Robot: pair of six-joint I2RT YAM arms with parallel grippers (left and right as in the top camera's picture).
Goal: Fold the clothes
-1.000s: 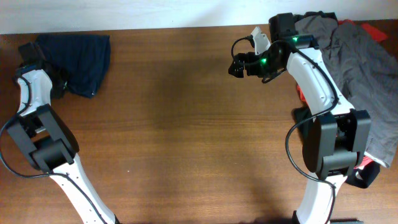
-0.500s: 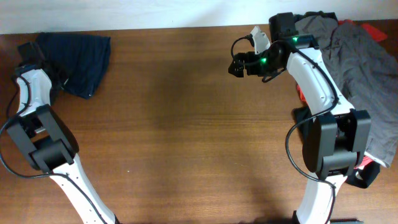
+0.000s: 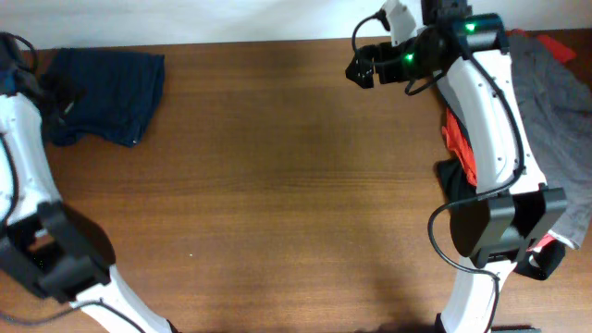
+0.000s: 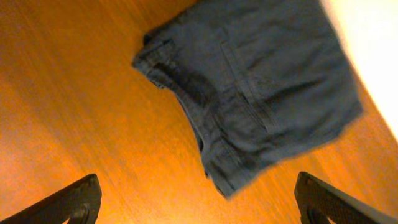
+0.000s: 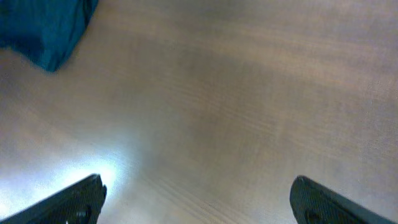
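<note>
The clothes [image 3: 104, 91], a dark navy pair of shorts, lie folded in a compact bundle at the table's back left corner. In the left wrist view the clothes [image 4: 249, 87] show their waistband and seams. My left gripper [image 4: 198, 183] hovers open above the bare wood just in front of them, holding nothing. My left arm [image 3: 20, 120] stands at the table's far left edge. My right gripper [image 3: 363, 70] is open and empty near the back edge, right of centre. Its wrist view shows bare wood between the fingers [image 5: 81, 199] and a corner of the clothes [image 5: 43, 25] far off.
A grey garment [image 3: 546, 102] is heaped at the right edge behind my right arm, with red cloth [image 3: 458, 139] and black cloth [image 3: 453, 176] beside it. The white wall runs along the table's back edge [image 3: 277, 39].
My left gripper has opened, let go of the shorts and drawn back to the left and up. My right arm has risen almost straight up, still open.
</note>
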